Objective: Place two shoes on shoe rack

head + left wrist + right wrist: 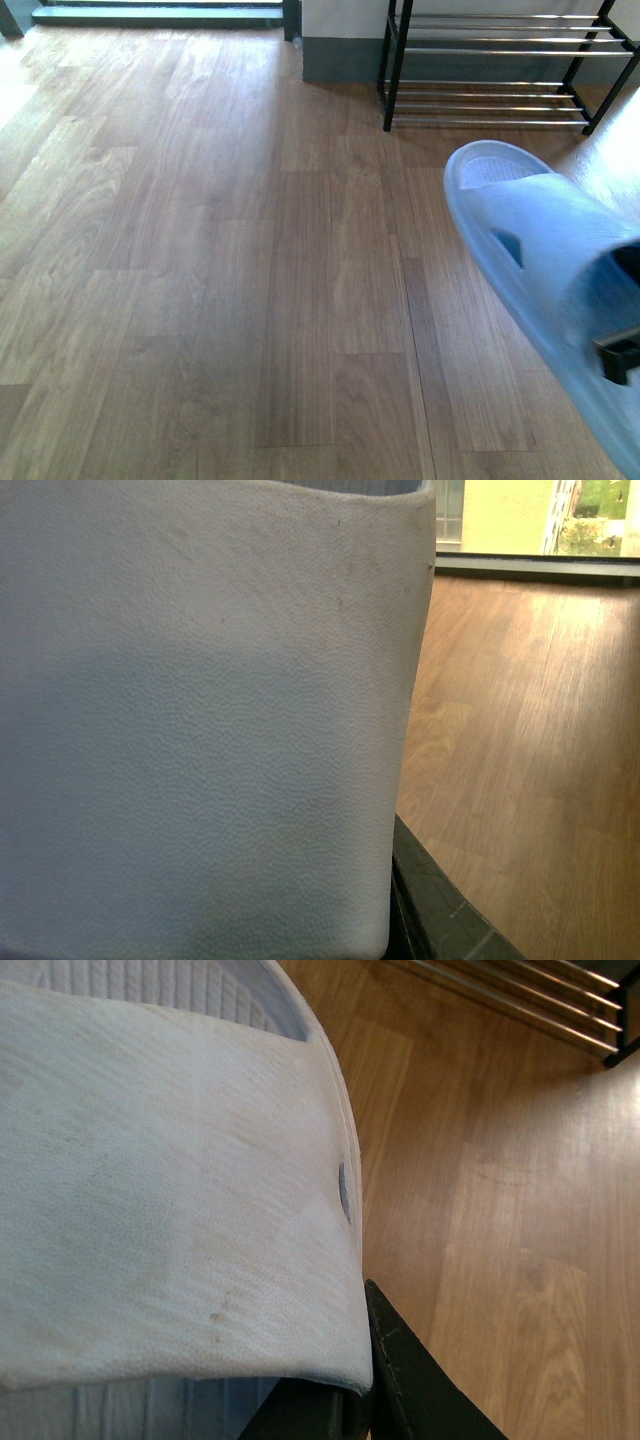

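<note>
Pale-blue sandal (540, 250) cut off, hiding right gripper (618, 355).

Glossy wood-plank floor (200, 250), grey skirting (340, 62).

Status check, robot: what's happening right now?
Right gripper clamped on blue sandal. Left gripper clamped on second sandal. Shoe rack ahead, floor between unobstructed.

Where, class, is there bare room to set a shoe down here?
Both visible tiers of the shoe rack are bare. So is the floor before it and leftwards. Crowded only at right, around the raised sandal.
</note>
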Robot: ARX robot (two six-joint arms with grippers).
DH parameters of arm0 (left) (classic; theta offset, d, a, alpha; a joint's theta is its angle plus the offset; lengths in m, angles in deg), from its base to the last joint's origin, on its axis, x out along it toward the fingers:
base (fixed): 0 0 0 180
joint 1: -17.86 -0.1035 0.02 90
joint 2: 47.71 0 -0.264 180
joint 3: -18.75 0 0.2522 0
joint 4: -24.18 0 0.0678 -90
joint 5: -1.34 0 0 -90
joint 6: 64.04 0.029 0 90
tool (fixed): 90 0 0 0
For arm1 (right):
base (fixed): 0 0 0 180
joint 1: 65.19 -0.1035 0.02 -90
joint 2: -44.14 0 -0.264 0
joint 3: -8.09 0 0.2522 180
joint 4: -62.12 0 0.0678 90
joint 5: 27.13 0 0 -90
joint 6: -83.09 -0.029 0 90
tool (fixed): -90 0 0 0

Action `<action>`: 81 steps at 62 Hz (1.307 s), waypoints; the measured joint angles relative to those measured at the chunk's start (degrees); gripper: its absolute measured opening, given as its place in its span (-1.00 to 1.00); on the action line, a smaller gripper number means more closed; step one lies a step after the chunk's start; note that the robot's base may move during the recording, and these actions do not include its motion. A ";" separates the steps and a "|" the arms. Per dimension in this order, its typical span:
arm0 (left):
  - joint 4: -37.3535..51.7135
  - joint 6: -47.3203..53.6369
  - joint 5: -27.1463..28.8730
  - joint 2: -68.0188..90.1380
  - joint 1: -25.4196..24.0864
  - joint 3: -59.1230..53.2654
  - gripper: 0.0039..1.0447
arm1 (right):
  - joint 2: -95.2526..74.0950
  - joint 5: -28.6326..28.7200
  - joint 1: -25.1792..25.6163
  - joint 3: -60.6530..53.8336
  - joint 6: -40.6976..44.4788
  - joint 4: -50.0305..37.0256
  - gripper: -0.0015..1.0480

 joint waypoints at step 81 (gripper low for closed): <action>0.00 0.00 -0.17 -0.07 0.11 -0.04 -0.98 | 16.85 -0.20 -0.59 -1.90 1.09 7.13 -0.98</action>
